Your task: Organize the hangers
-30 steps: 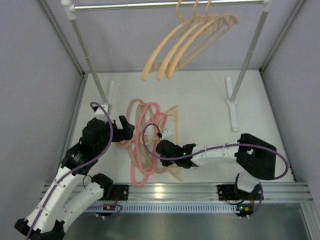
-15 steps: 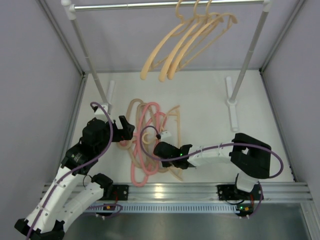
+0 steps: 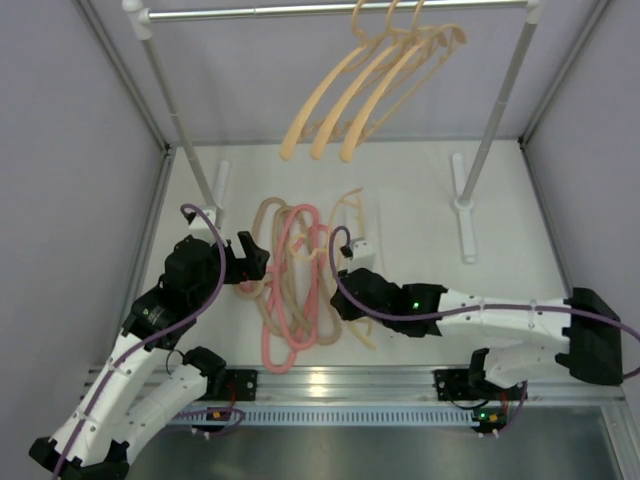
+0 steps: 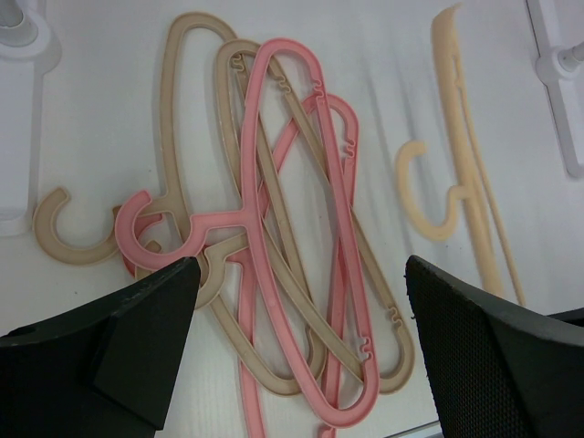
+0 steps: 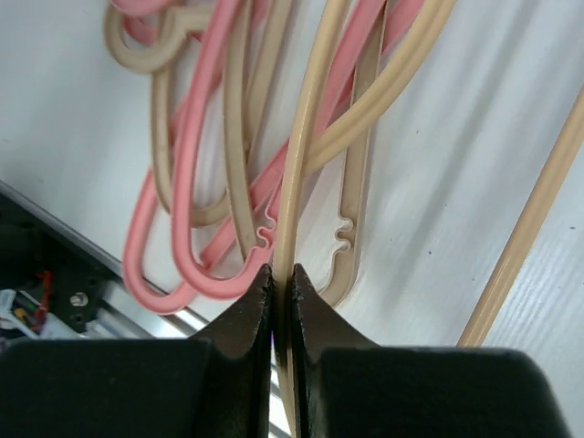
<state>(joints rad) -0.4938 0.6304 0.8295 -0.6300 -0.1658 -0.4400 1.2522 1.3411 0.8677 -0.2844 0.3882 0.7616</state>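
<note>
**Entry: hangers, sorting in progress**

**Right hand** [image 5: 281, 285]: pressed together on the thin bar of one peach hanger [image 4: 456, 91], pinching it low on the frame. Change noted: over the last second the arm has lifted the hand higher above the table [image 3: 420, 200]. The hand has shifted a little toward the rail [image 3: 300, 11], taking the hanger with it.

**Peach hanger:** a second ago it lay in among the pile [image 3: 290, 290]. It is now lifted at the pile's side, still partly over it. Its hook end points left over the pile and it seems tipped on edge rather than flat. Whether its far end touches the table cannot be told.

**Pile:** pink and tan hangers, tangled, lying flat on the table below the rail and nearer its left post. It looks much as it did before the pull.

**Three peach hangers** [image 3: 350, 100]: hooked on the rail, right of its middle, side by side.

**Left hand** [image 4: 303, 274]: spread wide and holding nothing. It hovers over the pile on the side below the rail's left post, unmoved over the last second.

**Assessment:** the fourth peach hanger appears secured and on its way out of the tangle, so the sorting by colour is likely well begun. The next move would probably be a lift to the rail, beside its three matches. With the grip low on the frame, the hook will need turning upward before it can catch. The pink and tan hangers are not yet sorted.
</note>
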